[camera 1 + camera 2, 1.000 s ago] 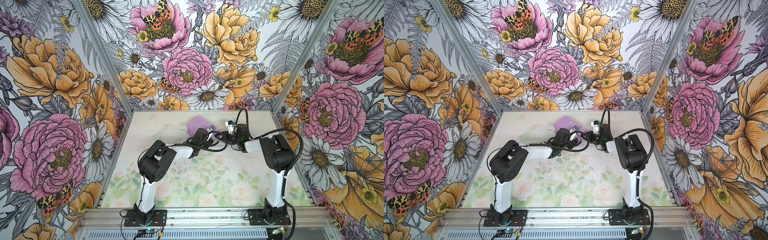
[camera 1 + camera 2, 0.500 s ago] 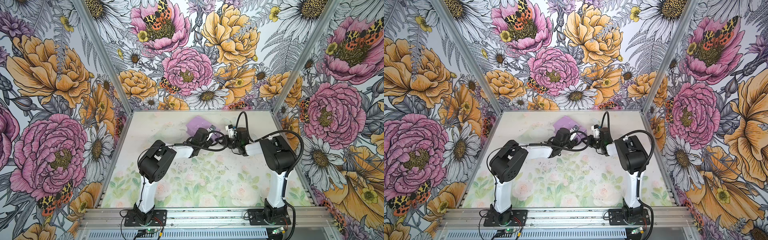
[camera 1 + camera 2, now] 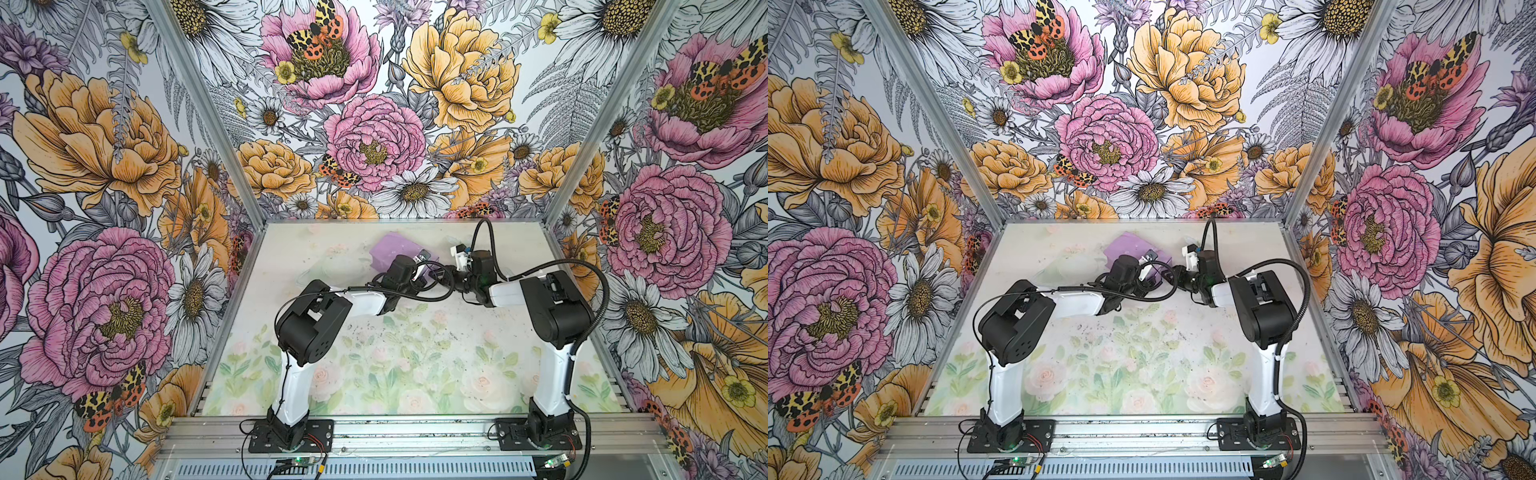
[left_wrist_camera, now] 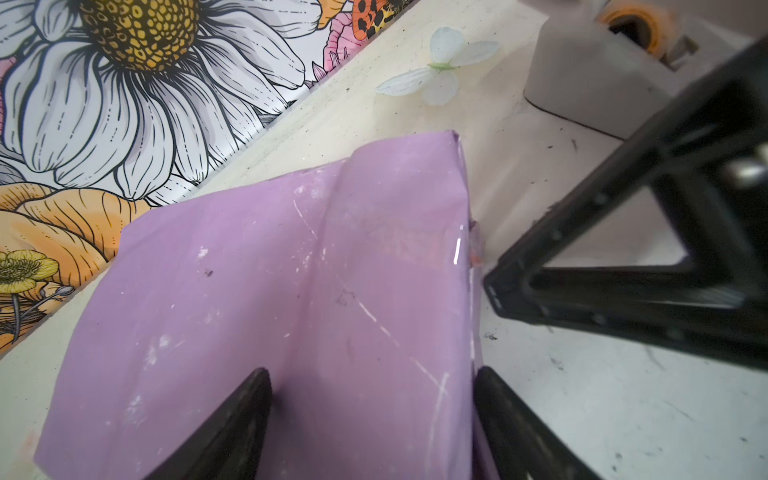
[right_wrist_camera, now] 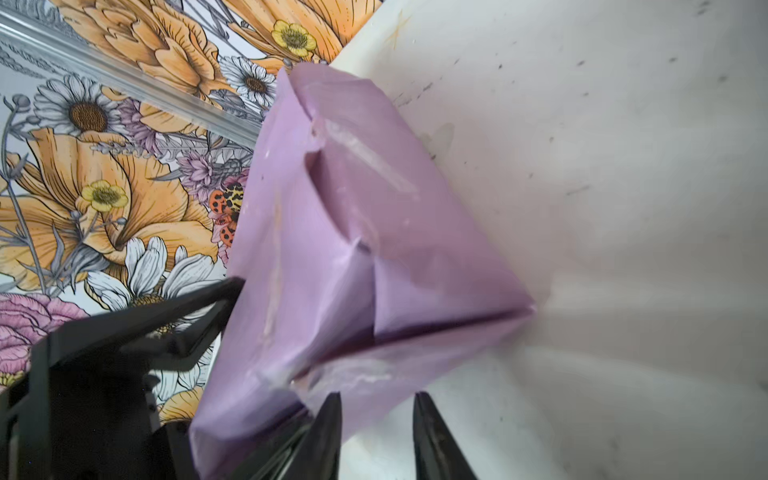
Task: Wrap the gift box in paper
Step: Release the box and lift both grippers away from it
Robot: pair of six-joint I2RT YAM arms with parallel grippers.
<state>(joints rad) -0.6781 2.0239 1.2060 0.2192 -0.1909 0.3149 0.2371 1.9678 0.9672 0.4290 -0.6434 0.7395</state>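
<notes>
The small, flat gift box (image 3: 390, 249) is seen only as a lilac block, fully covered by the thin, creased lilac paper (image 4: 257, 291). It lies near the middle of the far edge of the pale, flower-printed desk (image 3: 415, 357), between the two arms. The left gripper (image 4: 372, 374) is set over the parcel from the near side with its black fingers spread wide — one is laid on the paper's top face, the other sits at the parcel's side edge, and whether any pressure is applied cannot be told. The right gripper (image 5: 376, 397) is placed just beside the parcel's end that faces the right edge of the desk; its jaws are moderately parted and nothing is pinched. The coming move is judged to turn on that end: its flaps are folded into triangles and crossed by glossy strips of clear tape (image 5: 370, 160), yet a dark pleat gapes along the lower fold — and the right arm is the nearer to it. The paper looks soft, scuffed and easily torn. A grey-white plastic tape dispenser (image 4: 582, 79) stands apart from the parcel, close to the far edge.
</notes>
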